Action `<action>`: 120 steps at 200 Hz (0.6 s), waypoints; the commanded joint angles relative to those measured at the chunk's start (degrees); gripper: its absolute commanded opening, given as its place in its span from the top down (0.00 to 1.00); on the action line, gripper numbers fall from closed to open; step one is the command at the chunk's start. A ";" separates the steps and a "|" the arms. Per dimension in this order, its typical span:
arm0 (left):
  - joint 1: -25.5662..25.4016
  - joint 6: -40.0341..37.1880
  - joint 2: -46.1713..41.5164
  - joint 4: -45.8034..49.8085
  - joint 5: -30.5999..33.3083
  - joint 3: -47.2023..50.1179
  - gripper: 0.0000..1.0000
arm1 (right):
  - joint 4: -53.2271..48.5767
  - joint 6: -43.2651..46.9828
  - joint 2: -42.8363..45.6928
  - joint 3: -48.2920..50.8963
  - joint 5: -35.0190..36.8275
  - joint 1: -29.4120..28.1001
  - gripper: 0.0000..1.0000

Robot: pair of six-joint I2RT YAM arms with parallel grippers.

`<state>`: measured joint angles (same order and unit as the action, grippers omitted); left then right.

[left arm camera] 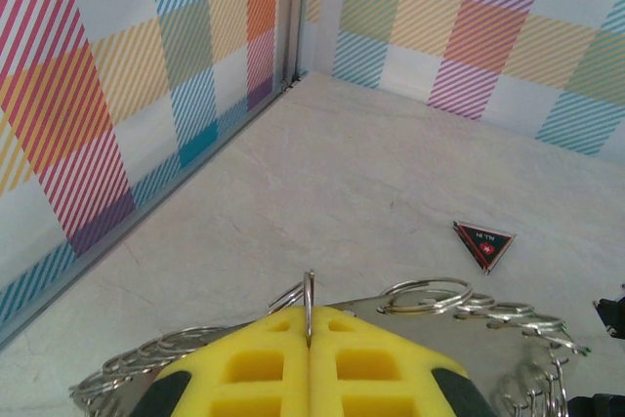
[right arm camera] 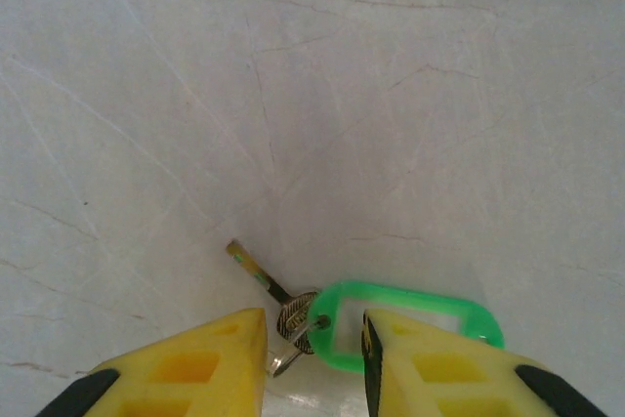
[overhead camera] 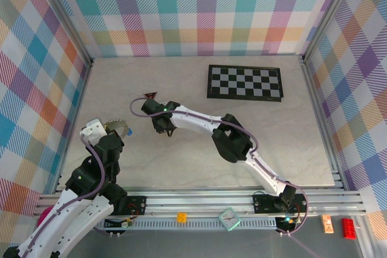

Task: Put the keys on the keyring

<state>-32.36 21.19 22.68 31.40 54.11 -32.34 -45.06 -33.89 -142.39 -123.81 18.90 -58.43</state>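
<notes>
At left of the pale marbled counter [overhead camera: 181, 167], the left pincer [left arm camera: 309, 339] is clamped together on the thin grey metal keyring [left arm camera: 309, 285], silvery chain loops [left arm camera: 425, 295] spread beside it. Nearer mid-counter, the right pincer [right arm camera: 314, 334] is apart, fingers either side of the small metal key with green plastic tag [right arm camera: 293, 319], which lies flat on the counter. A dark red triangle [overhead camera: 149, 95] sits just beyond.

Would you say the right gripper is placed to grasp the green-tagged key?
Probably yes: the right gripper is open directly over the green-tagged key, with nothing on the table between them.
</notes>
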 commanded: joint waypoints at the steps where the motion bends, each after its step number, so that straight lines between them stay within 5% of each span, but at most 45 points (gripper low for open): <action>1: 0.63 -1.41 -0.70 -1.59 1.18 -0.24 1.00 | -2.95 -0.91 -1.22 -2.50 0.79 -0.55 0.73; 82: 0.63 -1.96 0.13 -2.30 0.02 -0.45 1.00 | -4.94 -1.29 1.06 -2.10 1.75 -0.63 1.00; 120: 0.63 -6.25 2.19 -4.77 -5.74 -1.06 1.00 | -2.83 -0.21 7.48 4.39 1.85 -0.61 1.00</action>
<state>-32.36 19.00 23.53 30.72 52.36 -32.34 -47.66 -34.72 -141.53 -123.66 20.01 -58.59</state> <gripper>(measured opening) 0.045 0.042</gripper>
